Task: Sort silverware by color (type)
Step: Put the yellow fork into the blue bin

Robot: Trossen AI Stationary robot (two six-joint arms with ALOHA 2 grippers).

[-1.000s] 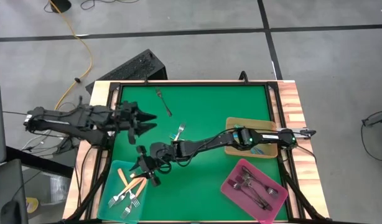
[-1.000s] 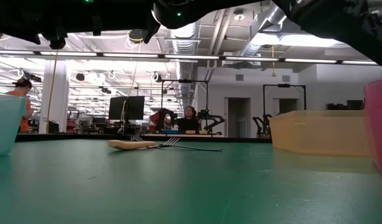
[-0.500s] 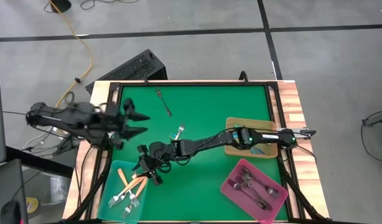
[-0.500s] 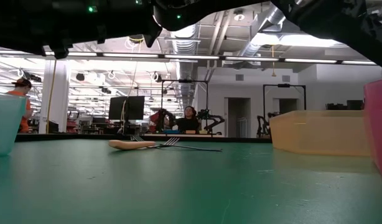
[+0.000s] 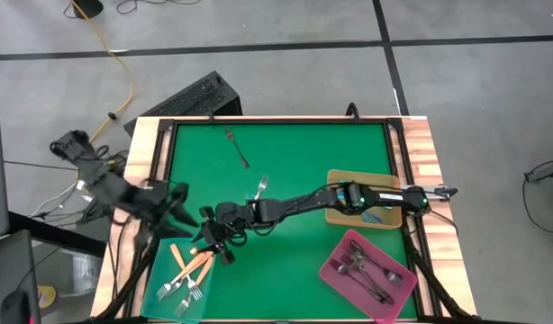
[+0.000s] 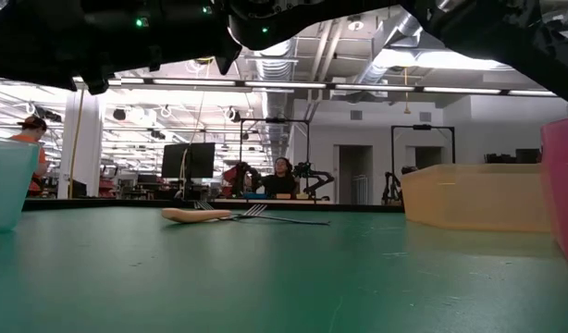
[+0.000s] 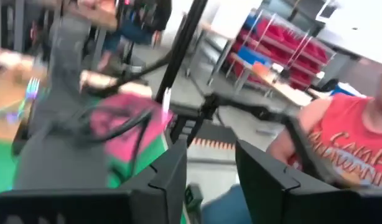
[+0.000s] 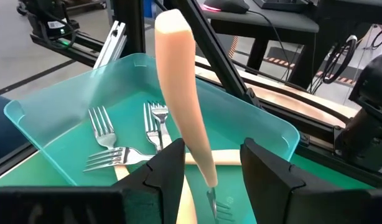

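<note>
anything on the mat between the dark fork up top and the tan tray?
One cream-handled fork lies between the dark fork and the tan tray; otherwise bare green mat, per the high view.

A large open robotics lab: ceiling light strips (image 6: 293, 88), other test rigs (image 6: 423, 162), red parts bins (image 7: 272, 53).

- The high camera looks straight down on my whole green table (image 5: 285, 153) and some grey floor around it.
- The low camera sits at table-top height, facing level across the mat into the room behind; the tan tray (image 6: 474, 196) and pink tray (image 6: 561, 185) stand close on its right.
- My right wrist camera looks past my own fingers (image 8: 169, 171), close above the teal tray (image 8: 265, 134); the high view shares that tray (image 5: 159, 279).
- My left wrist camera faces away over the pink tray (image 7: 125, 134) towards a person in a red shirt (image 7: 349, 146).
</note>
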